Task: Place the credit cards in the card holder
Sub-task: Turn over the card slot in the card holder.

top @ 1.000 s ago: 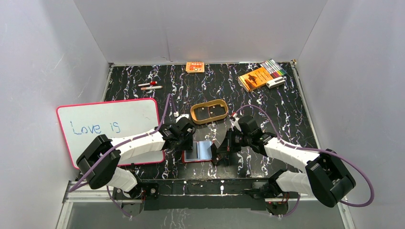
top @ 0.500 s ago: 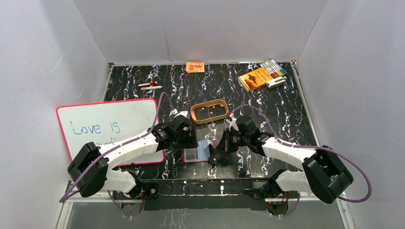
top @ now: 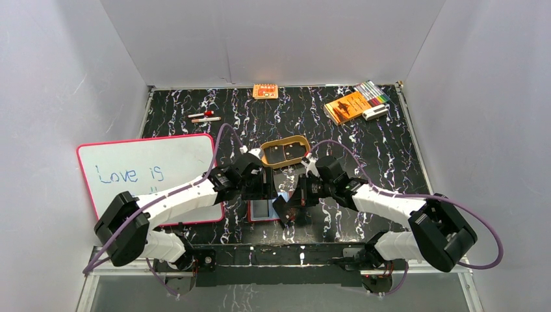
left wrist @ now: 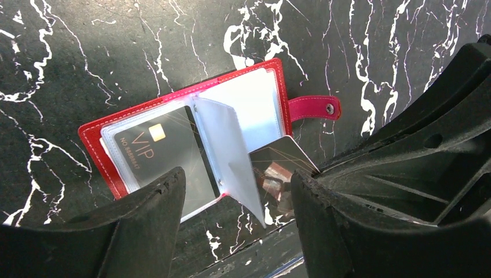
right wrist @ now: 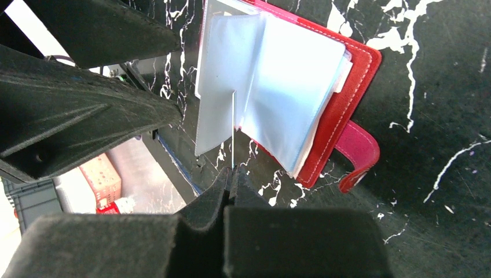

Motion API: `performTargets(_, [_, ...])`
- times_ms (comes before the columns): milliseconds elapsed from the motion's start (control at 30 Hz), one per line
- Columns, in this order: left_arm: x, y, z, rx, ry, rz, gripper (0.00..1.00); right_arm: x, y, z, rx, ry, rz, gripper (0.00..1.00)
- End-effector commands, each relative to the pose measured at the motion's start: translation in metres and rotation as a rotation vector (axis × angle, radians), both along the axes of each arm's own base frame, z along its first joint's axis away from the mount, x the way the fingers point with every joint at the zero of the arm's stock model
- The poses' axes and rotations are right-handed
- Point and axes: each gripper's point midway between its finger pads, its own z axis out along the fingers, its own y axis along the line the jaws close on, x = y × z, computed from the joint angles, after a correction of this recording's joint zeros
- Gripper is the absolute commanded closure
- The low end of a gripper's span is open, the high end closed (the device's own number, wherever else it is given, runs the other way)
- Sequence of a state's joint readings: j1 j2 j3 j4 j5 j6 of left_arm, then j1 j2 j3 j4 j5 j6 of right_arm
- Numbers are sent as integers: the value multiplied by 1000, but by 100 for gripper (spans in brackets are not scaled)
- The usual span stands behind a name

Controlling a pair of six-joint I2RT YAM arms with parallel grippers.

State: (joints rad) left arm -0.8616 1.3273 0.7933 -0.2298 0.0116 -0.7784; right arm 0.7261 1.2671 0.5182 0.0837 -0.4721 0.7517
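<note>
Presently the left gripper (left wrist: 236,179) hangs released, its two fingers spread wide with nothing pinched between them. Directly below its gap lies the card holder (left wrist: 101,130), spread open and flat on the black marbled table (left wrist: 69,52). Under the left-hand finger, a black VIP card (left wrist: 156,150) sits face up inside one of the holder's clear pockets. One clear sleeve (left wrist: 231,156) stands up from the spine, right between the fingertips. The snap tab (left wrist: 312,108) sticks out from the holder's side beyond the right-hand finger.

The right gripper (right wrist: 231,182) is clenched on a dark card (left wrist: 284,165), gripping it by one long edge. From its own wrist camera the card shows edge-on, a thin line rising straight out from the fingertips toward the raised sleeve. The card's free edge reaches the sleeve's lower edge; whether it has entered a pocket I cannot tell. The open holder lies just ahead of these fingertips, its tab off to their right, and the left gripper's fingers crowd in from their upper left.

A tan tray (top: 284,153) sits on the table beyond both grippers, apart from the holder.
</note>
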Motion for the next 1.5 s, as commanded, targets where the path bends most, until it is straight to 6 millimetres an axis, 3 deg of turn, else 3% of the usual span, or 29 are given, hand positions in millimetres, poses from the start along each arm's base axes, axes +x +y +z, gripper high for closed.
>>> performTargets(0, [2, -13, 14, -47, -10, -28, 35, 11, 15, 19, 50, -73, 29, 100])
performTargets(200, [4, -7, 4, 2, 2, -11, 38, 11, 19, 17, 47, -73, 39, 100])
performTargets(533, [6, 19, -22, 144, 9, 51, 72, 11, 22, 18, 44, -79, 51, 100])
performTargets(833, [9, 45, -28, 249, -24, 108, 89, 15, 16, 12, 18, -81, -3, 100])
performTargets(1167, [3, 65, -49, 341, 1, 132, 97, 40, 20, 25, 114, -151, -172, 100])
performTargets(1467, [-2, 73, -63, 384, 36, 145, 99, 51, 22, 18, 166, -145, -292, 100])
